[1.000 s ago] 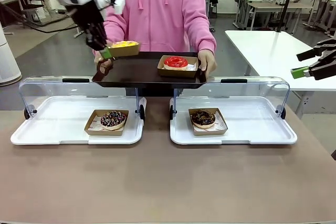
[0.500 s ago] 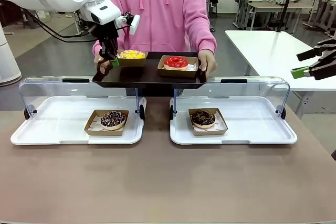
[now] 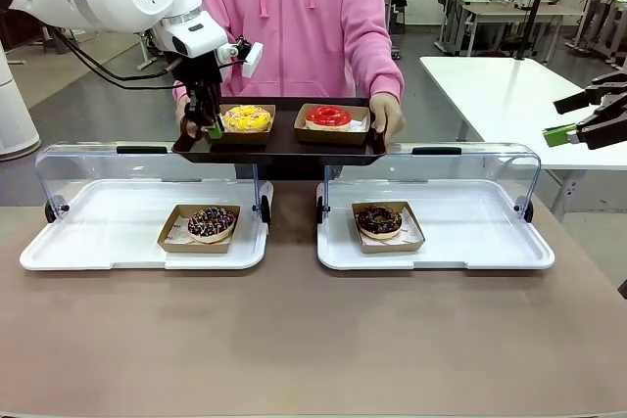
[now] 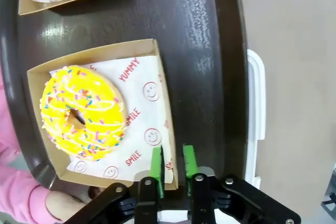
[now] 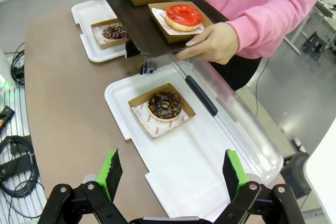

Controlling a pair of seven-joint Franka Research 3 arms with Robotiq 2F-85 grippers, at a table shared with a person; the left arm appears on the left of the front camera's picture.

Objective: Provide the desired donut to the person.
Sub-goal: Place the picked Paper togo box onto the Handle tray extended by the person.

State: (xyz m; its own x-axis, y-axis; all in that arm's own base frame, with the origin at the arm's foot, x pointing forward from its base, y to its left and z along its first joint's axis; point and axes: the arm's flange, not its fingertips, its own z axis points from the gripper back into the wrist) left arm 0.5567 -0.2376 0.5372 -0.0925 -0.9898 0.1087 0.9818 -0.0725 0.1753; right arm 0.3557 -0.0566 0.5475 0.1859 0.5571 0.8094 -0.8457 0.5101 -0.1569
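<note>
Left gripper (image 4: pixel 171 162), bottom centre of its wrist view, has its 2 pads parted wide astride the box (image 4: pixel 100 114) wall; they do not pinch it. Yellow donut (image 3: pixel 248 117) sits upper left on the person's (image 3: pixel 294 17) tray (image 3: pixel 279 147). Right gripper (image 5: pixel 170 174) gapes wide, holding nothing.

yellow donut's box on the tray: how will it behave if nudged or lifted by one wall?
The box looks like thin open card, so a wall probably flexes when pinched. It likely slides easily on the smooth tray. The donut sits loose on paper and may shift if tilted.
</note>
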